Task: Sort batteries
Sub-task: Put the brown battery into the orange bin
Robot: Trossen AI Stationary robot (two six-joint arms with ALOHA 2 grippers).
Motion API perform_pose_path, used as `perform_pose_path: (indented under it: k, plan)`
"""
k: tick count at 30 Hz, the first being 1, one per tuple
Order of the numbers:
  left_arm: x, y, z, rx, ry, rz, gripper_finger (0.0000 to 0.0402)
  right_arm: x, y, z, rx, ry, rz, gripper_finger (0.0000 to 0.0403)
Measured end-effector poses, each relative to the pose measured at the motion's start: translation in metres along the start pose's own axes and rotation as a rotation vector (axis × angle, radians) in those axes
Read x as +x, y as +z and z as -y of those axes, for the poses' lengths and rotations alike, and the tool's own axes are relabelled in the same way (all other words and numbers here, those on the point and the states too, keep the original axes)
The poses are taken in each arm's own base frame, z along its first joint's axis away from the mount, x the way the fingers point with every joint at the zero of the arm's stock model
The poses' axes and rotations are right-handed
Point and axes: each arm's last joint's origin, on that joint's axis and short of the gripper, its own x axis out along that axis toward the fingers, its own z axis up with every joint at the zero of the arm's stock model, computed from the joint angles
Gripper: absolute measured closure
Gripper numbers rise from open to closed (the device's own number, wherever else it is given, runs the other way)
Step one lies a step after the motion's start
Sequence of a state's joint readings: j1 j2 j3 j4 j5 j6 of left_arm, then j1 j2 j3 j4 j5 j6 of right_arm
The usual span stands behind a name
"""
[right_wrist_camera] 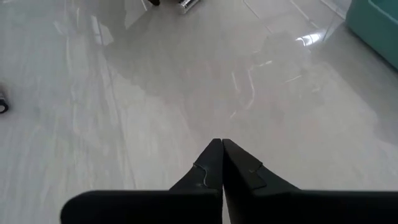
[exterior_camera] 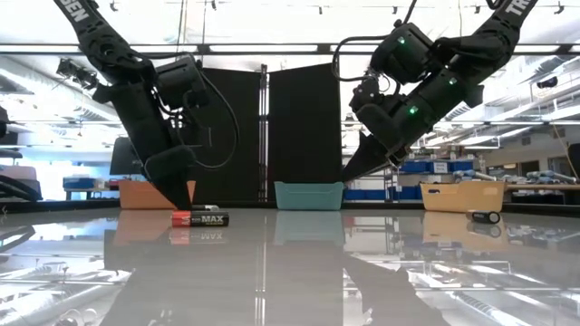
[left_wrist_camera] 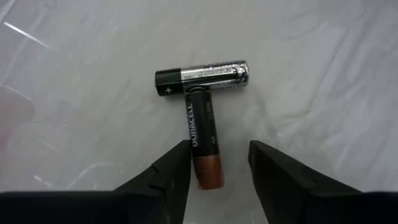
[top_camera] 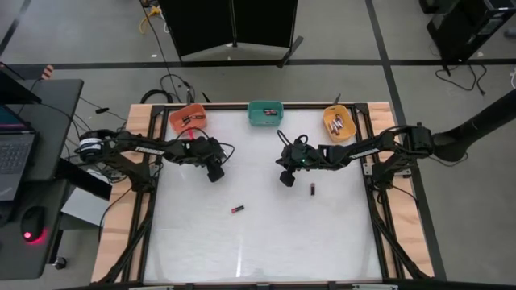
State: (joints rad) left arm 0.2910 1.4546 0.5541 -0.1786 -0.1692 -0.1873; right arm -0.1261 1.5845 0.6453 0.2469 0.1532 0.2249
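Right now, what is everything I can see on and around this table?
Bins: three, orange bin, teal bin, yellow bin, along the table's far edge.
Loose batteries: four. The red-and-black battery is mid-table. The dark battery is near the right arm. The silver-and-black battery touches the black-and-copper battery.
Table: one, white.
Left end effector: open, astride the black-and-copper battery.
Right end effector: shut, empty, above the table.

My overhead camera looks straight down on the whole table point(top_camera: 258, 234); my low one looks level across it. Wrist cameras sit close above it. All share the tabletop.
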Motion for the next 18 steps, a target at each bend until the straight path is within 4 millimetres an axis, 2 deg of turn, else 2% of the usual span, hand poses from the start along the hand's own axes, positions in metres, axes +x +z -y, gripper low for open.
perform_pose_path:
  k: [6, 13, 18]
  plan:
    - [0.0008, -0.0015, 0.0003, 0.000, -0.034, -0.026, 0.0272, -0.0001, -0.0001, -0.0006, -0.002, 0.002, 0.000, 0.0383]
    - [0.0006, -0.0026, 0.0014, 0.030, -0.081, -0.042, 0.0351, -0.0001, -0.0001, -0.0006, -0.002, 0.002, 0.000, 0.0391]
    - [-0.0033, -0.0039, 0.0024, 0.035, -0.110, -0.053, 0.0353, -0.0001, -0.0001, -0.0006, -0.002, 0.002, 0.000, 0.0388]
